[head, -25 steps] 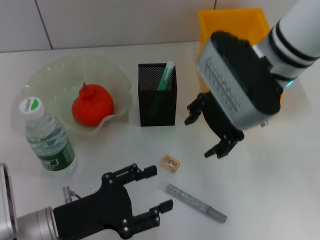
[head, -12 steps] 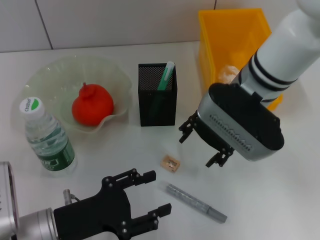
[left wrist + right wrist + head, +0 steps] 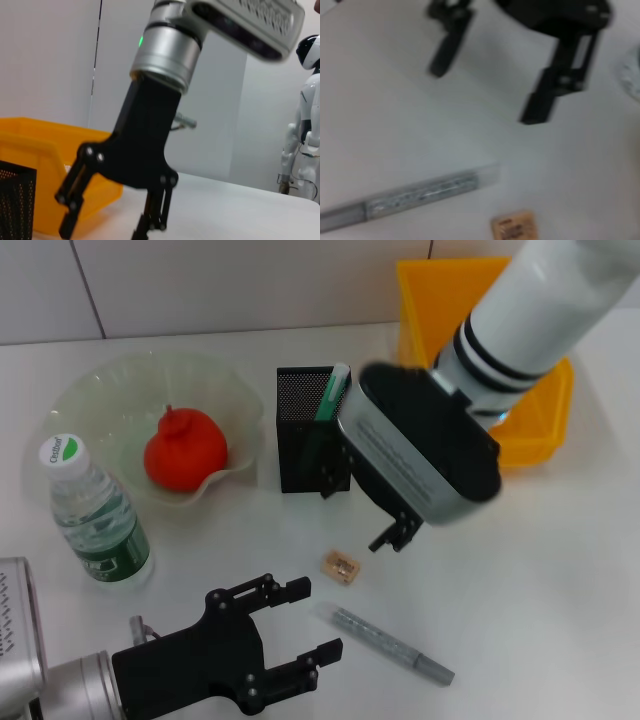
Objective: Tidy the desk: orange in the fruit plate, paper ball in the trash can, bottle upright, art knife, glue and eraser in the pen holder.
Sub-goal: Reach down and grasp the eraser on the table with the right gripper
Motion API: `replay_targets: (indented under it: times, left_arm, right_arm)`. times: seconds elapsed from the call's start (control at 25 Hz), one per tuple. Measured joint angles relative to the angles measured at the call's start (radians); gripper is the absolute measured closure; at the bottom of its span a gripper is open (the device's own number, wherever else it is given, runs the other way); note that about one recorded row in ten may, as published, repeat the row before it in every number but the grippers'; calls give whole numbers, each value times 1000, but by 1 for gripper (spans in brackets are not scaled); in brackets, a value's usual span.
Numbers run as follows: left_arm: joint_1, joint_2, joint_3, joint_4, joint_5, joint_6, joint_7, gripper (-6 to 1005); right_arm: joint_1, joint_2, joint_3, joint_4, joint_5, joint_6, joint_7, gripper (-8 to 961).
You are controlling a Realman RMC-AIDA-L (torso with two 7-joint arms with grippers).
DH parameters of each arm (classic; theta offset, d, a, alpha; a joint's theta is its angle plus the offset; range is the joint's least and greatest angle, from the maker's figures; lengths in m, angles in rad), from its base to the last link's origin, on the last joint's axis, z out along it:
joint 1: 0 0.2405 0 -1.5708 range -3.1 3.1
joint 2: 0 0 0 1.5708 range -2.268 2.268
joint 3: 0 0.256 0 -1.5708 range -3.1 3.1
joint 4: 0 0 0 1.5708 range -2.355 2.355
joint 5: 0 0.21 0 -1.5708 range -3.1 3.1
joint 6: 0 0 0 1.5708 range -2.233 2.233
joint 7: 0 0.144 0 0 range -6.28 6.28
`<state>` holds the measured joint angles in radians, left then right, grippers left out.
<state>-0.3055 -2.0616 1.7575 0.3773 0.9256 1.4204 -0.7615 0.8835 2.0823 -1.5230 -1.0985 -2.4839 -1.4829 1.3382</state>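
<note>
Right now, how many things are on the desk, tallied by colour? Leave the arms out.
Red-orange: 1, the orange
Pale green: 1, the fruit plate
Yellow: 1, the trash can
Black: 1, the pen holder
Clear with green label: 1, the bottle
Tan: 1, the eraser
Silver-grey: 1, the art knife
Total: 7

- The orange [image 3: 184, 452], red-orange with a small knob on top, sits in the pale-green fruit plate [image 3: 110, 390] at far left.
- The bottle [image 3: 92, 510] stands upright near the plate.
- The tan eraser [image 3: 341, 565] lies flat, mid-worktop.
- The black mesh pen holder [image 3: 305, 435] stands upright; the yellow trash can [image 3: 530, 425] sits far right.
</note>
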Motion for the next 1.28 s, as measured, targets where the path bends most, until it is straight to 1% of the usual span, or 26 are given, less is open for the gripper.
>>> replay_targets:
  times: [0.12,0.16,0.2,0.24,0.28,0.32,0.36,0.4,0.44,0.48,0.52,0.56,0.6,0.64,0.68,0.72,0.8,0.88,0.92,1.0,1.04,1.2,1.28]
  left_arm:
    - [1,2,3,-1,1,-3,9,298]
    - [1,2,3,-1,1,-3,9,298]
    - [1,2,7,-1,2,-3,10,298]
    - [1,2,7,-1,2,-3,10,299]
    - [2,3,10,-1,5,-2,11,299]
    - [2,3,10,-1,5,-2,11,299]
    - [3,2,10,-1,11,-3,12,299]
    - [4,2,7,-1,25,-3,12,299]
    - [5,2,5,-1,36,-3,12,299]
    - [8,1,3,2,48,-1,14,299]
    - [8,1,3,2,48,-1,14,299]
    - [10,1,2,4,50,0,20,299]
    - [17,3,2,4,52,3,42,299]
    - [17,3,2,4,52,3,42,299]
    - [20,5,3,3,53,5,55,299]
    - [21,8,5,3,54,6,60,298]
    - [20,17,9,1,71,11,56,298]
    - [19,18,8,1,80,12,54,300]
    - [17,20,4,1,93,13,53,302]
    - [16,22,7,3,96,13,53,304]
    - [16,22,7,3,96,13,53,304]
    - [12,24,3,8,122,14,52,304]
    - [8,24,3,8,128,15,52,304]
  right_arm:
    - [24,-2,23,-32,-9,-54,173,175]
    - [24,-2,23,-32,-9,-54,173,176]
    - [45,-2,44,-40,-9,-98,313,176]
    - [45,-2,44,-40,-9,-98,313,176]
    - [68,-1,56,-45,-8,-128,504,176]
    - [68,-1,56,-45,-8,-128,504,176]
    - [78,0,58,-49,-9,-134,604,176]
    - [90,1,43,-66,-27,-137,787,176]
    - [90,1,43,-66,-27,-137,787,176]
    - [92,2,14,-90,-58,-145,930,176]
    - [92,2,14,-90,-58,-145,930,176]
    - [92,3,-1,-100,-71,-150,982,176]
    - [91,4,-24,-108,-83,-167,1078,176]
    - [91,4,-24,-108,-83,-167,1078,176]
    - [91,6,-34,-99,-78,-181,1145,176]
    - [91,6,-34,-99,-78,-181,1145,176]
    - [96,7,-43,-61,-49,-180,1211,177]
    - [98,7,-46,-44,-33,-177,1228,177]
    - [101,8,-53,-11,-12,-163,1258,177]
    - [101,8,-73,9,-6,-142,1284,177]
    - [101,8,-73,9,-6,-142,1284,177]
    - [94,8,-130,35,-9,-80,1335,177]
    - [94,9,-135,42,-11,-66,1343,177]
